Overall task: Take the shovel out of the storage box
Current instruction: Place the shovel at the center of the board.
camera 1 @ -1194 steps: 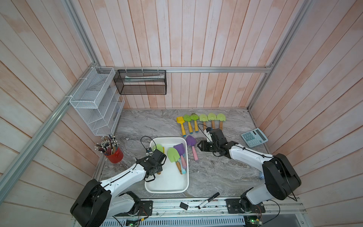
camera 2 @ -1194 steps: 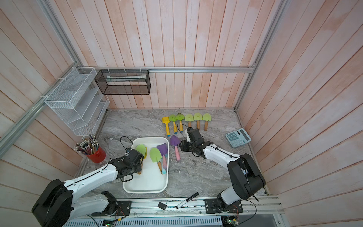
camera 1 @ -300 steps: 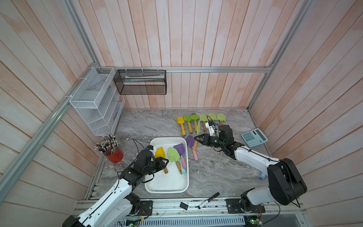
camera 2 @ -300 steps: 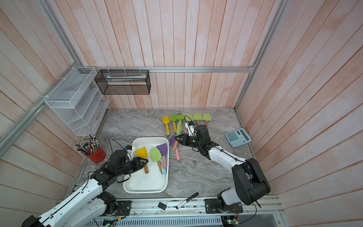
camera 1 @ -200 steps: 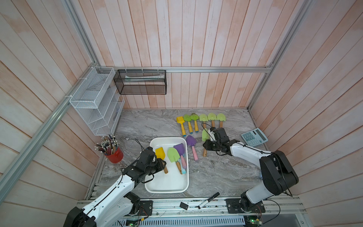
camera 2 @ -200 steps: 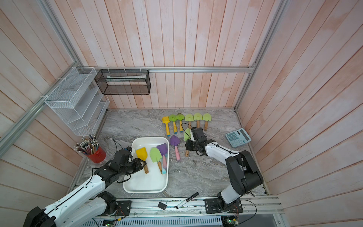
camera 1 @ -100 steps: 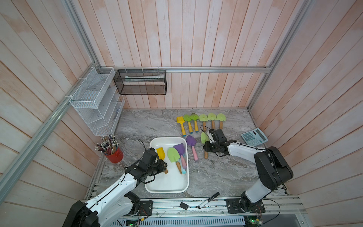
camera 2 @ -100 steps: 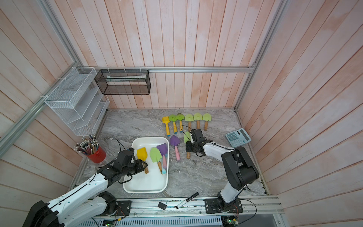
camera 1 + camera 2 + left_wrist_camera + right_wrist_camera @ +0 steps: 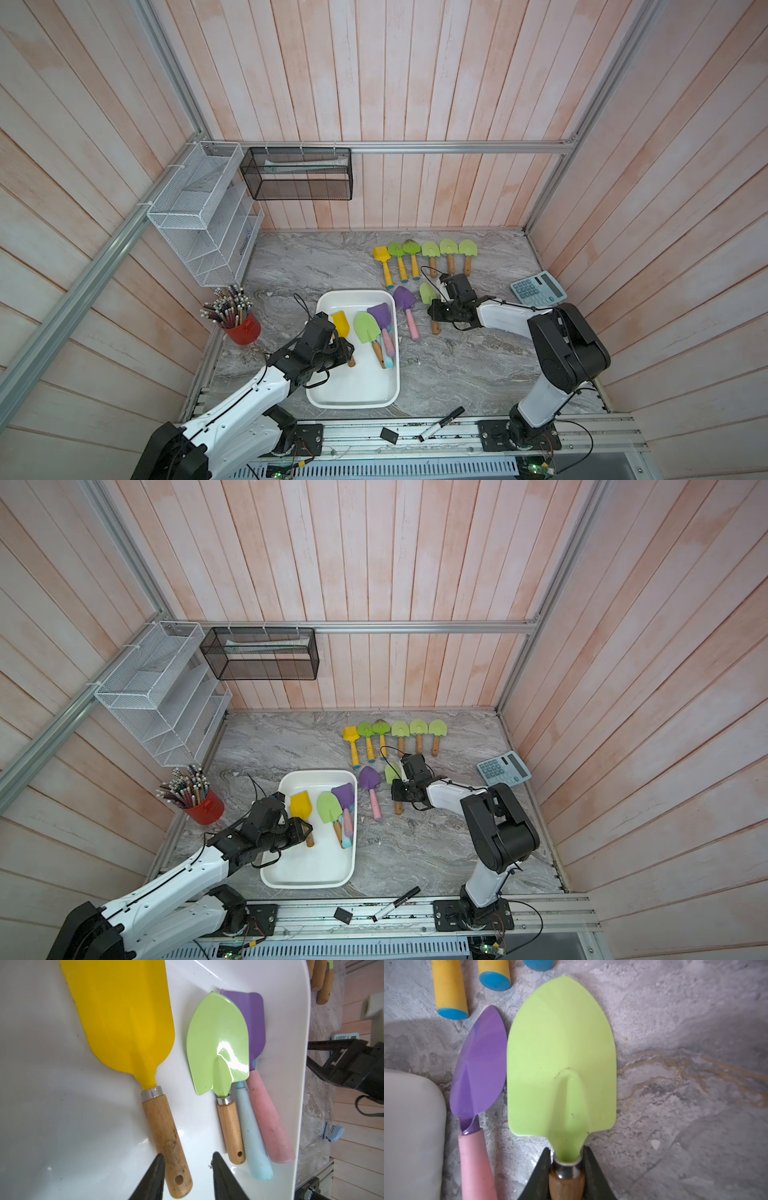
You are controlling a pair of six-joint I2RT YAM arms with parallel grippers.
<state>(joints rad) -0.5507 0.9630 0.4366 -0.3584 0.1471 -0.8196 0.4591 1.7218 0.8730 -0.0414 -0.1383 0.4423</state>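
Yellow shovel [image 9: 124,1022] (scuffed wood handle) sits at 11 o'clock in the white storage box [image 9: 357,384], left gripper [image 9: 187,1154] spread astride its handle; right gripper [image 9: 566,1148] pinches a lime shovel [image 9: 560,1053] outside, 2 o'clock

The box [image 9: 291,1022] is seen to be made of white plastic, smooth and glossy, with faint scuffs. The blade of the yellow shovel [image 9: 124,1022] is coated in smooth, faintly sheened paint, speckled dark along one edge; it is joined by a bright metal collar to a bare wooden handle, stained and worn. The green shovel [image 9: 218,1043] is finished in high gloss, a glare being caught on it, and the purple shovel [image 9: 254,1022] is satin, with a matt, grubby pink handle. The pale green shovel [image 9: 560,1053] is painted smooth and dull above a metal collar and wood. The table [image 9: 695,1043] is surfaced in grey, veined, stone-look material.
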